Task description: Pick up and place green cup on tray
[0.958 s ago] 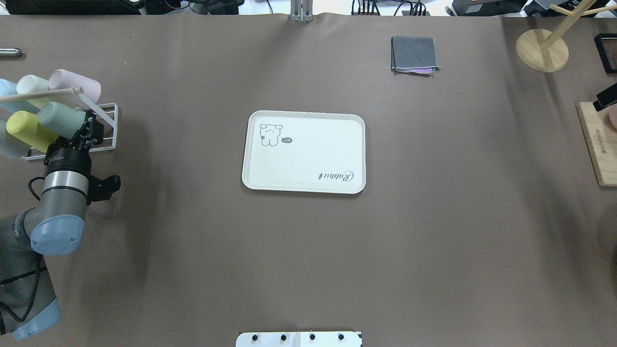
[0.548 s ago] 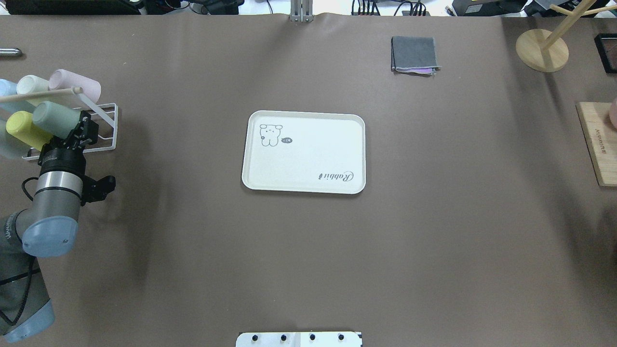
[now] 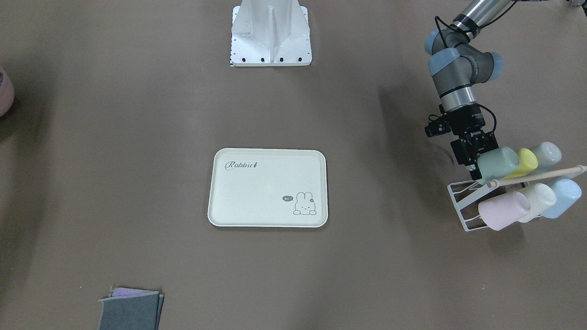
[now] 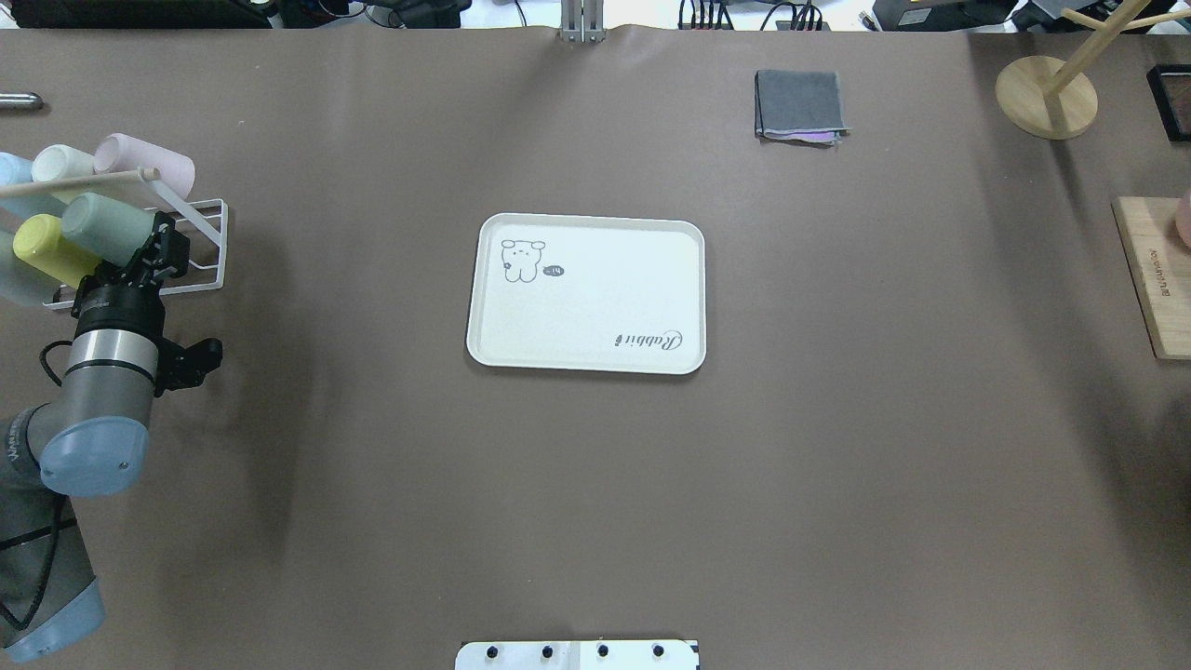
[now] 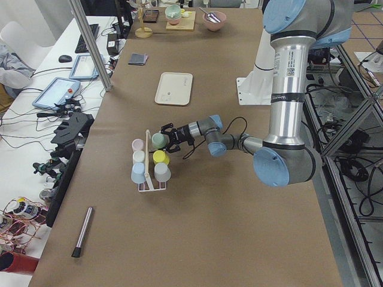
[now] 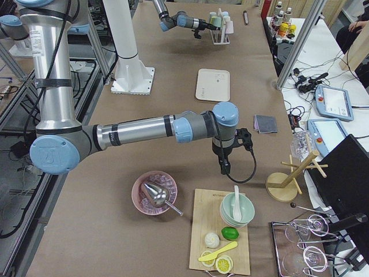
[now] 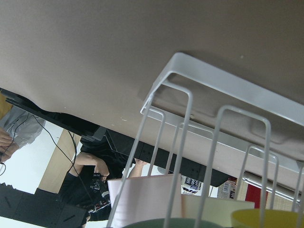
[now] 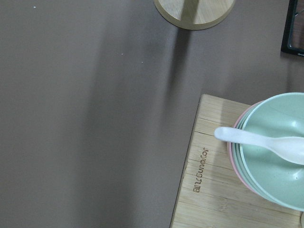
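Note:
The green cup lies tilted on the white wire rack at the table's left, beside a yellow cup. My left gripper is at the cup's mouth end and looks shut on its rim; it also shows in the front view against the green cup. The left wrist view shows the cup's rim and rack wires. The cream tray sits mid-table, far from the cup. My right gripper hangs over bare table near a wooden board; I cannot tell whether it is open.
The rack also holds pink, whitish and blue cups. A folded grey cloth lies at the back, a wooden stand at the back right. A wooden board with stacked bowls is at the right edge.
My left arm has risen a little and the green cup has moved up with it. A black part of the right arm has left the overhead view's right edge.

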